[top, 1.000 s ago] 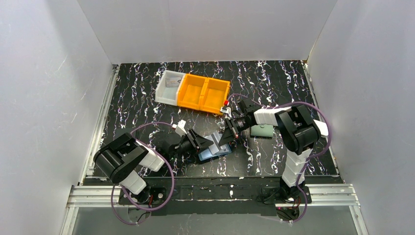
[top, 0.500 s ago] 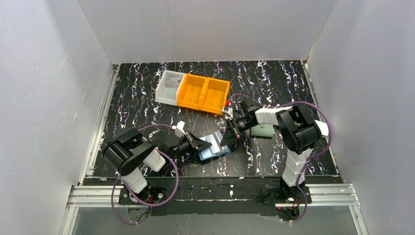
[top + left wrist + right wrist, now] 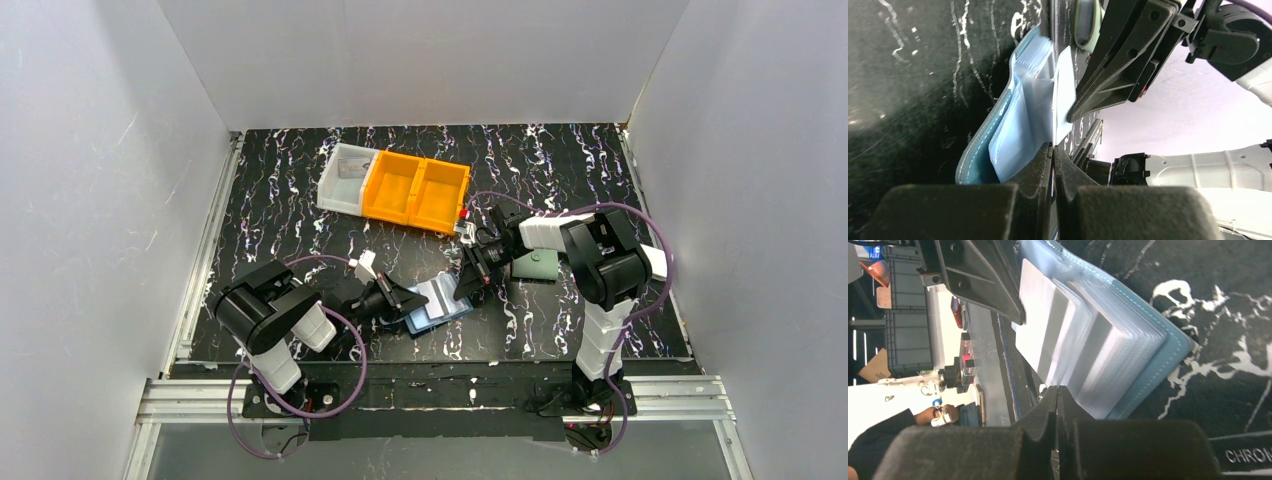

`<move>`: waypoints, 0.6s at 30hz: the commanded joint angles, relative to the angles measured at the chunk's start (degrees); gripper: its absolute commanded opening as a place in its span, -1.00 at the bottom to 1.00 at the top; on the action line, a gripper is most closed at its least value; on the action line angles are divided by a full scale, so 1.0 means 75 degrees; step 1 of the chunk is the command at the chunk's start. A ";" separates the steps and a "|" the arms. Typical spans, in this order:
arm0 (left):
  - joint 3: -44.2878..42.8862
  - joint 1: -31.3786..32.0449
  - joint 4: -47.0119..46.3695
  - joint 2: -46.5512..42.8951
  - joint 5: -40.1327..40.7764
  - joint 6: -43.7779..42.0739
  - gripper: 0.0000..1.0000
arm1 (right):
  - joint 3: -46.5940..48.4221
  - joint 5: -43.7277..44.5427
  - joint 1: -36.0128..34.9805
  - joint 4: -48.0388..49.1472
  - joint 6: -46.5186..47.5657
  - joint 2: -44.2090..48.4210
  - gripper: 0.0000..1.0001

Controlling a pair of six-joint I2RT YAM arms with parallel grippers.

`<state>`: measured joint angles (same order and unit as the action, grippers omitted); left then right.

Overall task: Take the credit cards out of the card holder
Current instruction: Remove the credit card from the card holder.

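- Top view: the desk [image 3: 560,170] has a black surface with white marbled veining. The blue card holder [image 3: 437,308] lies open on it near the front, between the two arms.
- Top view: the left pincer [image 3: 400,297] meets the holder's left side. The right pincer [image 3: 468,280] meets its far right corner.
- Top view: a glossy orange plastic bin [image 3: 415,190] with two compartments sits at the back. It touches a white bin [image 3: 338,190] that holds a small flat grey item I cannot identify. A grey-green wallet [image 3: 538,266] lies flat just beside the right forearm.
- Left wrist view: the holder [image 3: 998,135] shows a stitched blue cover, a lighter lining and a fan of clear, soft sleeves. A thin, stiff white credit card [image 3: 1063,85] stands out past them.
- Left wrist view: I note the left pincer [image 3: 1053,149] clenched, jaws pressed together on a thin edge. I cannot tell whether that edge is sleeve or card. The right pincer's matte black tips pinch the card's outer edge.
- Right wrist view: the right pincer [image 3: 1057,389] is clenched at the card's [image 3: 1040,325] near corner. The card is pale with a grey band. The sleeves [image 3: 1108,345] splay in layers against the rounded blue spine.
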<state>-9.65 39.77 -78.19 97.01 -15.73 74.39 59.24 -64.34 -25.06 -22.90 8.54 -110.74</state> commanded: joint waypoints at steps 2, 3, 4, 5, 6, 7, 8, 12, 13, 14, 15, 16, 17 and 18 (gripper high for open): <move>0.0272 -0.0228 -0.0205 0.0028 -0.0317 -0.0270 -1.00 | 0.0281 0.0457 0.0080 -0.0451 0.0437 -0.0130 -0.97; 0.0322 -0.0277 -0.0187 -0.0005 -0.0358 -0.0274 -1.00 | 0.0281 0.0511 0.0083 -0.0453 0.0443 -0.0135 -0.97; 0.0363 -0.0332 -0.0165 -0.0025 -0.0415 -0.0271 -1.00 | 0.0281 0.0544 0.0083 -0.0451 0.0444 -0.0136 -0.97; 0.0396 -0.0378 -0.0122 -0.0048 -0.0482 -0.0268 -1.00 | 0.0281 0.0569 0.0083 -0.0451 0.0444 -0.0136 -0.97; 0.0421 -0.0399 -0.0092 -0.0070 -0.0555 -0.0268 -1.00 | 0.0281 0.0598 0.0083 -0.0457 0.0454 -0.0130 -0.97; 0.0455 -0.0430 -0.0068 -0.0068 -0.0616 -0.0273 -1.00 | 0.0281 0.0643 0.0083 -0.0452 0.0454 -0.0130 -0.97; 0.0480 -0.0448 -0.0053 -0.0066 -0.0667 -0.0259 -1.00 | 0.0281 0.0669 0.0083 -0.0451 0.0464 -0.0138 -0.97; 0.0718 -0.0535 -0.0051 -0.0180 -0.0785 -0.0257 -1.00 | 0.0332 0.0831 0.0085 -0.0550 0.0578 -0.0104 -0.97; 0.0800 -0.0558 -0.0035 -0.0269 -0.0786 -0.0257 -1.00 | 0.0338 0.0879 0.0084 -0.0576 0.0610 -0.0082 -0.97; 0.0895 -0.0586 -0.0003 -0.0406 -0.0795 -0.0281 -1.00 | 0.0355 0.0924 0.0083 -0.0599 0.0643 -0.0059 -0.97; 0.0992 -0.0626 0.0080 -0.0647 -0.0806 -0.0313 -1.00 | 0.0362 0.0971 0.0083 -0.0619 0.0673 -0.0028 -0.97; 0.1074 -0.0656 0.0206 -0.0854 -0.0815 -0.0334 -1.00 | 0.0363 0.0991 0.0085 -0.0635 0.0705 0.0011 -0.91; 0.1134 -0.0667 0.0337 -0.1121 -0.0831 -0.0385 -1.00 | 0.0377 0.1004 0.0084 -0.0669 0.0767 0.0046 -0.84; 0.1180 -0.0663 0.0543 -0.1401 -0.0860 -0.0423 -1.00 | 0.0410 0.1025 0.0083 -0.0733 0.0846 0.0078 -0.77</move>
<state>-2.46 35.40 -77.21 93.49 -20.73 73.45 60.45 -59.94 -24.75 -26.74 11.53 -111.18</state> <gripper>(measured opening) 0.010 0.072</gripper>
